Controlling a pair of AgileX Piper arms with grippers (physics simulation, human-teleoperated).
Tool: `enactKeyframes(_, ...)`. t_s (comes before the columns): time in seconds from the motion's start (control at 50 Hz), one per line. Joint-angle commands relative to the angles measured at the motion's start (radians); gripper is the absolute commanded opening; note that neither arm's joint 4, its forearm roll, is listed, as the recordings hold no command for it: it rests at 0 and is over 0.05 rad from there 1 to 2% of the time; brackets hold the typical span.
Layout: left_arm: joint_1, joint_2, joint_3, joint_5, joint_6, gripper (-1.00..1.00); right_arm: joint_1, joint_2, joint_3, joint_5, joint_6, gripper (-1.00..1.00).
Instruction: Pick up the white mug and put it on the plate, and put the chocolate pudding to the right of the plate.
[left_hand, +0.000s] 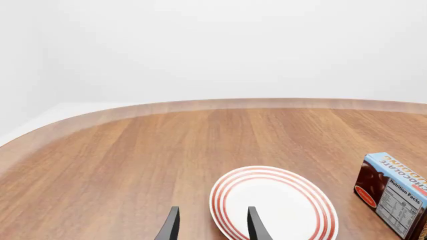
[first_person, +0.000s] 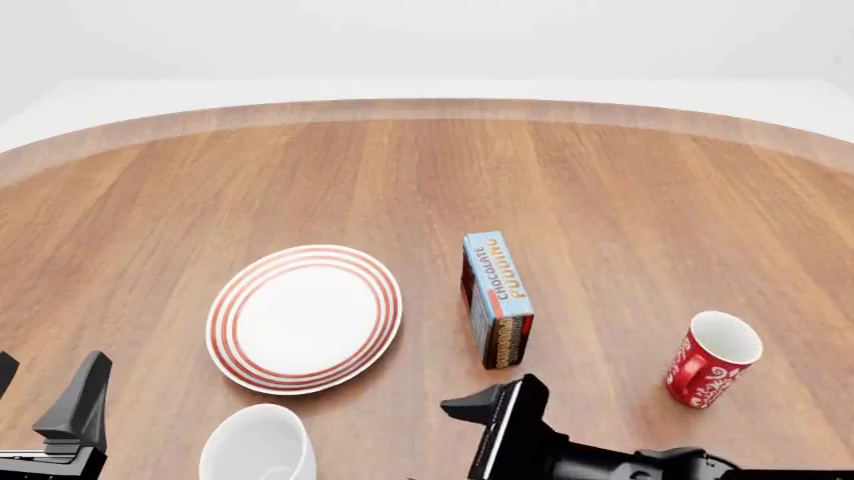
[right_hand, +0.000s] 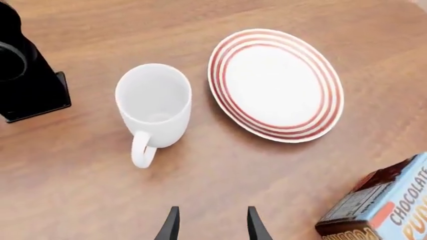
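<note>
Left wrist: left gripper (left_hand: 213, 227) parted, empty — one fingertip (left_hand: 256, 225) over the plate (left_hand: 280, 205) rim; chocolate pudding (left_hand: 393, 192) box beyond.

Front: glossy white mug (first_person: 258, 445) upright just near of the red-ringed plate, between both arms; pudding box beside the plate.

Right wrist: right gripper (right_hand: 213, 225) parted, empty — mug ahead, handle toward it.

Near the front edge, left of centre: white mug (first_person: 258, 446); behind it the plate (first_person: 304, 318) (apart); chocolate pudding (first_person: 497, 298) right of both; red mug (first_person: 711, 359) far right.
</note>
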Motion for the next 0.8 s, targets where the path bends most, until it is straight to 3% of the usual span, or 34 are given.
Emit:
enactKeyframes(0.02,0.0,0.0,0.0,0.0,0.0,1.0,0.066,0.063,-0.042,-0.001,0.022,1.0)
enactKeyframes(0.8,0.0,0.0,0.0,0.0,0.0,1.0,0.186,0.214,-0.159,0.016,0.087,1.0)
